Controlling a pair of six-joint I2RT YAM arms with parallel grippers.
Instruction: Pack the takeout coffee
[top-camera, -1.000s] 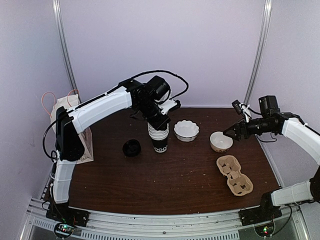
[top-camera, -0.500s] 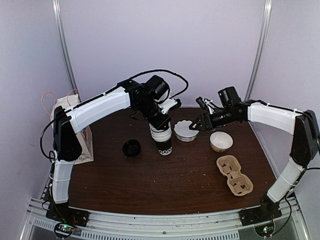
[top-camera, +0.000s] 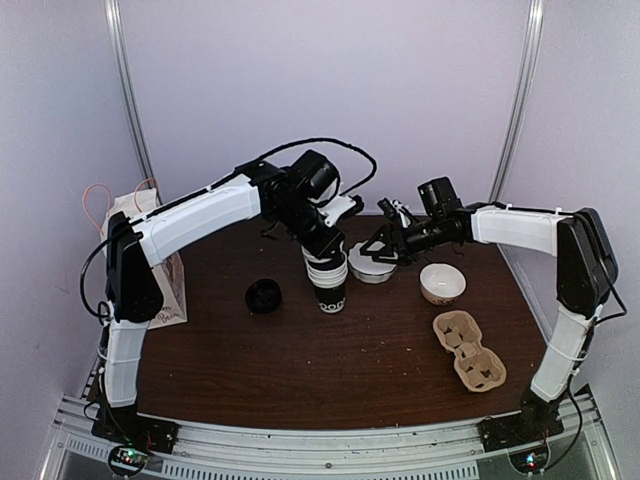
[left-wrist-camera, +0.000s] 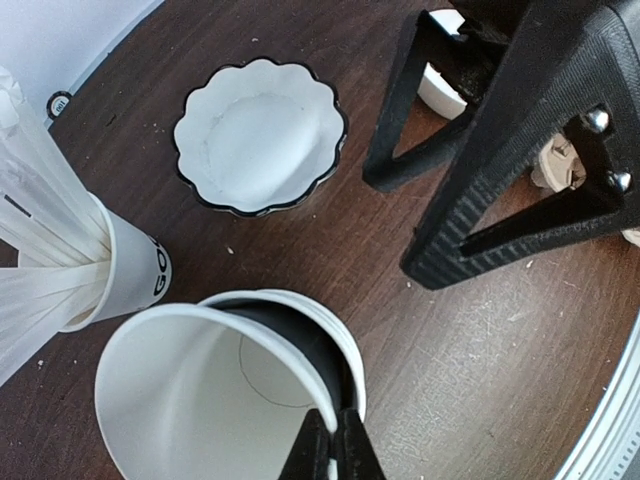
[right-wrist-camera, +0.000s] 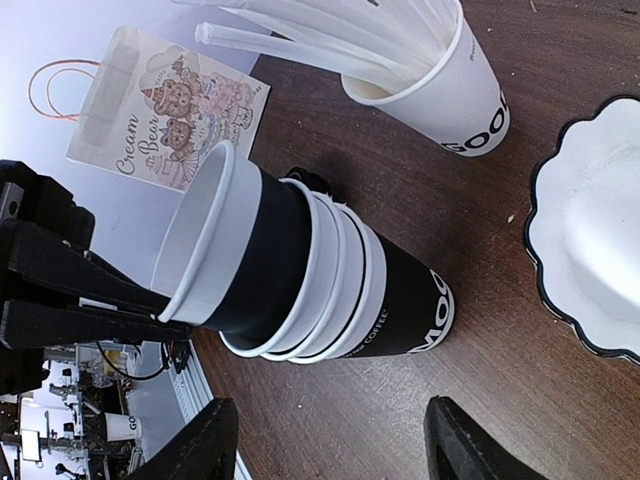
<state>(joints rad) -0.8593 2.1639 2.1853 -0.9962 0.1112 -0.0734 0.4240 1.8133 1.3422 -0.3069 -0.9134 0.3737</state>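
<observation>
A stack of black paper cups (top-camera: 330, 288) with white rims and white lettering stands mid-table; it also shows in the right wrist view (right-wrist-camera: 400, 300). None has a lid on. A black lid (top-camera: 263, 296) lies on the table left of the stack. My left gripper (top-camera: 320, 252) is shut on the rim of the top cup (left-wrist-camera: 200, 390), which sits tilted and partly drawn out of the stack (right-wrist-camera: 235, 250). My right gripper (top-camera: 379, 250) is open just right of the stack, its jaws spread on either side of the stack's base in its wrist view (right-wrist-camera: 330, 445).
A white scalloped bowl (top-camera: 368, 270) lies under my right gripper. A cream bowl (top-camera: 441, 283) and a cardboard cup carrier (top-camera: 468, 350) are at the right. A paper bag (top-camera: 165, 285) stands at the left. A white cup of straws (right-wrist-camera: 440, 95) stands behind the stack.
My right arm swung left from the cream bowl to beside the cup stack, over the scalloped bowl. My left gripper stayed on the top cup and shifted slightly right.
</observation>
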